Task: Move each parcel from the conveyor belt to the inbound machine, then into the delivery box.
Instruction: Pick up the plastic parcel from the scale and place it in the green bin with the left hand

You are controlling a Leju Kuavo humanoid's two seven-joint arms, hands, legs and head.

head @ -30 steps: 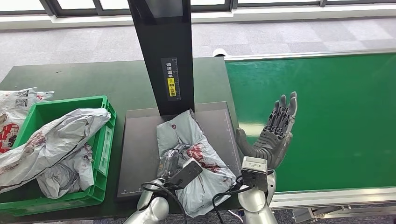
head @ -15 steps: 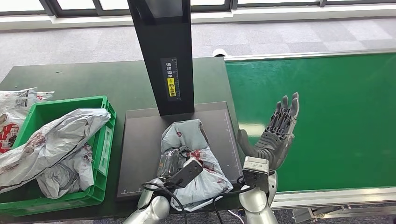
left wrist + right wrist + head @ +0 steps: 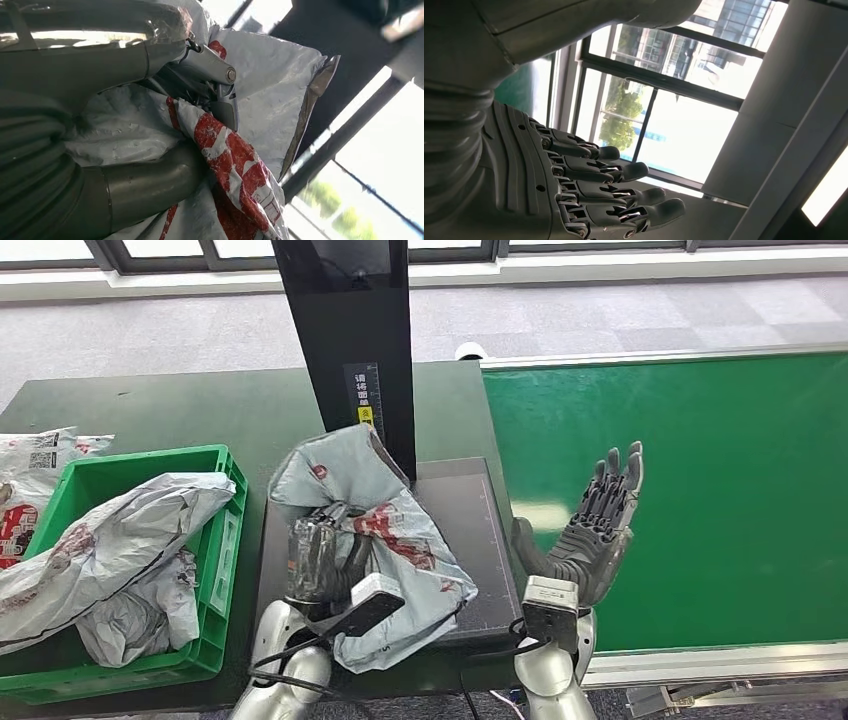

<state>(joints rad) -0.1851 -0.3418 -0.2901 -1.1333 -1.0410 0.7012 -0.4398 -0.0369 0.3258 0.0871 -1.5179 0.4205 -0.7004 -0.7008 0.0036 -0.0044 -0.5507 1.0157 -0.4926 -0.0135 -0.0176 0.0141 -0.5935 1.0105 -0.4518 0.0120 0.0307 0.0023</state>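
Note:
My left hand [image 3: 318,552] grips a crumpled grey parcel with red print [image 3: 385,530], lifted over the left part of the inbound machine's black plate [image 3: 470,540]. In the left wrist view the thumb and fingers [image 3: 210,75] close around the parcel [image 3: 235,165]. The parcel's top edge leans against the machine's black column [image 3: 352,350]. My right hand [image 3: 590,530] stands open, fingers spread and pointing up, above the near left edge of the green conveyor belt [image 3: 700,470]; it holds nothing. The green delivery box [image 3: 222,540] sits left of the plate and holds grey parcels [image 3: 110,550].
More printed parcels [image 3: 30,470] lie on the dark table [image 3: 200,410] behind the box at far left. The belt's metal rail [image 3: 700,660] runs along the near edge. Windows and grey carpet lie beyond the table.
My left hand has raised the parcel off the plate and carried it left toward the green box, its top now against the column. The right hand has stayed open in place.

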